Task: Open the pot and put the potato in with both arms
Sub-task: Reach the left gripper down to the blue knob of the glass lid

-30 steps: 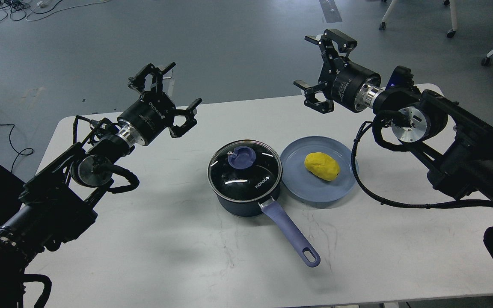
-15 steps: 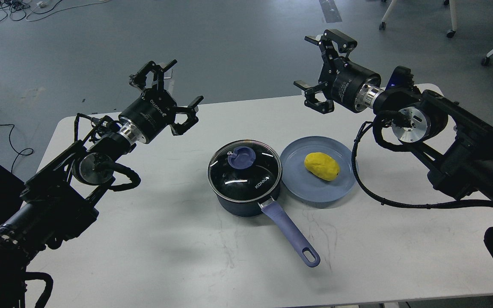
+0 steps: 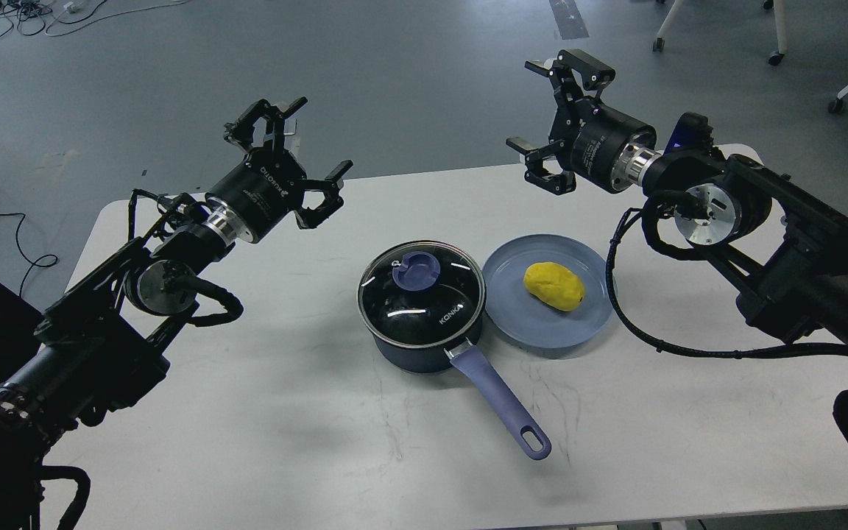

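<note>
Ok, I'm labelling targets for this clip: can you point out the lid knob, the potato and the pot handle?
lid knob (image 3: 414,270), head view, centre of the blue knob.
potato (image 3: 554,286), head view, middle of its yellow body.
pot handle (image 3: 501,401), head view, midway along the purple handle.

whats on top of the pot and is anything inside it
A dark glass lid with a purple knob sits closed on the pot. The glass is dark and reflective, so what is inside cannot be seen. The potato lies on the plate beside it.

Bright, even overhead light, soft shadows, sharp focus, glints on the lid (image 3: 420,288).
</note>
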